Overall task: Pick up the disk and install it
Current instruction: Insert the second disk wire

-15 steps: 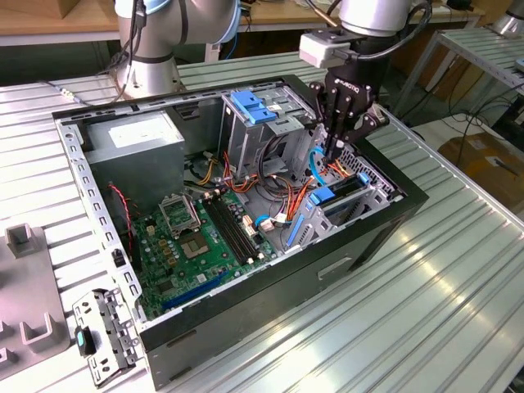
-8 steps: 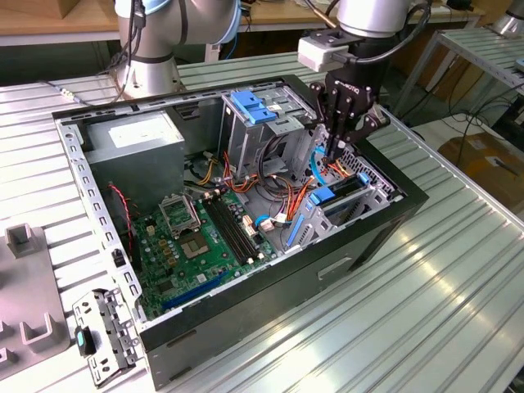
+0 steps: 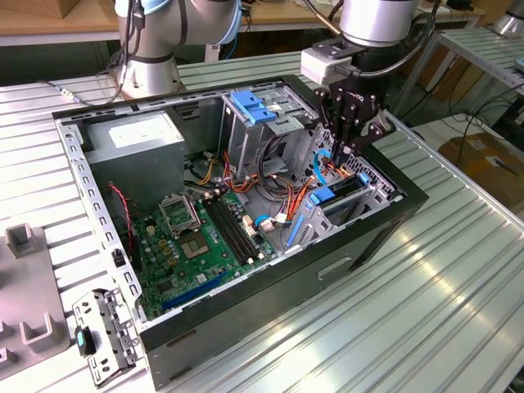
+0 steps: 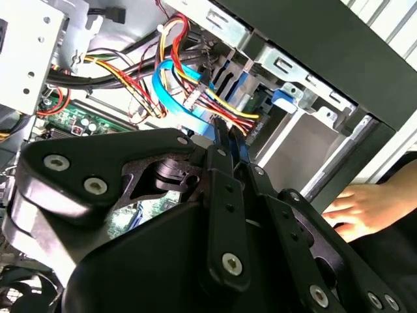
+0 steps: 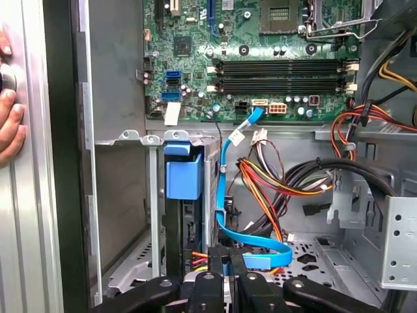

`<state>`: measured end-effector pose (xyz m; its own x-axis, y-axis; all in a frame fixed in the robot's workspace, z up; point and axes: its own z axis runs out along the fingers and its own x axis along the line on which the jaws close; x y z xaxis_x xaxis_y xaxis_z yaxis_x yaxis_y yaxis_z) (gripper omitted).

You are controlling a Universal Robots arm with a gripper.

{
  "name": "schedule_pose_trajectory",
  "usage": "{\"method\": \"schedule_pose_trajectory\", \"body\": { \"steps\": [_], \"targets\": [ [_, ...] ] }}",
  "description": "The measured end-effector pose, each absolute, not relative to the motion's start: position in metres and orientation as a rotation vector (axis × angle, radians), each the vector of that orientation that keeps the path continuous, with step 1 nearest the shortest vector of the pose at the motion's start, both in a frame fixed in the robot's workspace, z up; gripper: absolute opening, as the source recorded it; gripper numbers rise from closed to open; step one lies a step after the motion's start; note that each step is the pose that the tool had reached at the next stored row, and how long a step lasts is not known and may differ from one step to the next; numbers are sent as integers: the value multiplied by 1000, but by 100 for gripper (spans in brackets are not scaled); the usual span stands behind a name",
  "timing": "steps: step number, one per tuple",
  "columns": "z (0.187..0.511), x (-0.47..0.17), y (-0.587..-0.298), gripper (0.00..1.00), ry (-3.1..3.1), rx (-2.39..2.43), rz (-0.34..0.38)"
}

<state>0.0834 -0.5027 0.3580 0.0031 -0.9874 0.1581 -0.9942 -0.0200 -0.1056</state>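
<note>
One disk (image 5: 184, 215) stood on edge in the drive bay (image 3: 360, 201) at the case's (image 3: 270, 286) corner, blue rail (image 5: 182, 176) uppermost, long axis running down into the bay. Orange, yellow and blue cables (image 5: 260, 195) crowded just beside it. The end effector (image 3: 348, 151) hung directly above, fingers drawn narrow around a cable connector. A hand (image 5: 8, 104) was over the table beside the case.

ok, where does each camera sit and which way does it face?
Exterior view: off the arm, raised, looking down at the open computer case on the slatted table; arm and tool show.
Second wrist view: at the wrist, looking past the tool's black linkage at cables.
First wrist view: at the wrist, looking along the tool at the disk and motherboard.
Shared: both wrist views show the tool, blue cable and a person's hand at the case's outer side.
</note>
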Motion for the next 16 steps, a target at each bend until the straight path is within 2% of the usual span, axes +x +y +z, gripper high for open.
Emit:
{"method": "schedule_pose_trajectory", "body": {
  "steps": [16],
  "targets": [
    [354,71,-517,16,-2191,2242,303]
  ]
}}
